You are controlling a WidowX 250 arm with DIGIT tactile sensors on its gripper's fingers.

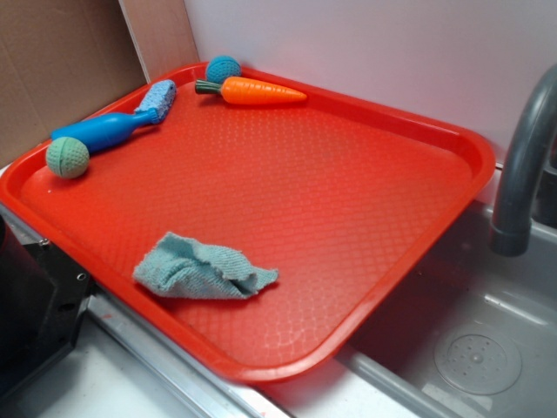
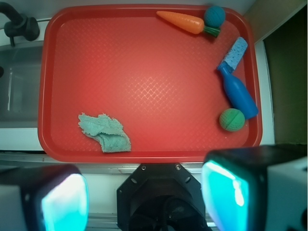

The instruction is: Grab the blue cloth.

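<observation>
The cloth lies crumpled near the tray's front edge, untouched. The fingers hang spread wide and empty, above and off the tray. Brush, carrot and two balls sit far across.
</observation>
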